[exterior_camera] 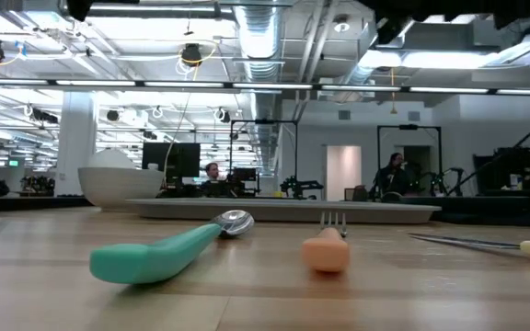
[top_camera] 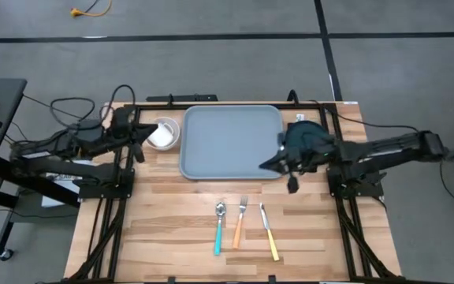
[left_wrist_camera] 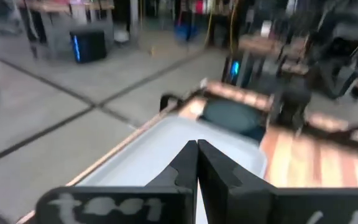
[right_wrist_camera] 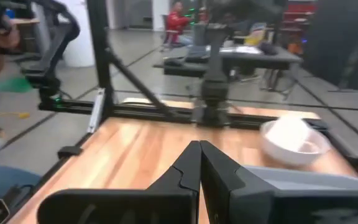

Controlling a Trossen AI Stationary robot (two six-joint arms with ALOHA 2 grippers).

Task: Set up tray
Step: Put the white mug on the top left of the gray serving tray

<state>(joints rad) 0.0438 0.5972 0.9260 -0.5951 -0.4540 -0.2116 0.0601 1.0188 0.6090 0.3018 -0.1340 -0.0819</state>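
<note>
Resting on wooden table, tray, ducted workshop ceiling

Even, bright overhead light is cast on the table in the high view, with only faint shadows. In the low view, glare is given off by ceiling lamps, and the nearest cutlery is softened. Both wrist views are smeared by blur.

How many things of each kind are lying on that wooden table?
Tray: 1
Bowl: 1
Napkin: 1
Spoon: 1
Fork: 1
Knife: 1
Plate: 1
Total: 7
</note>
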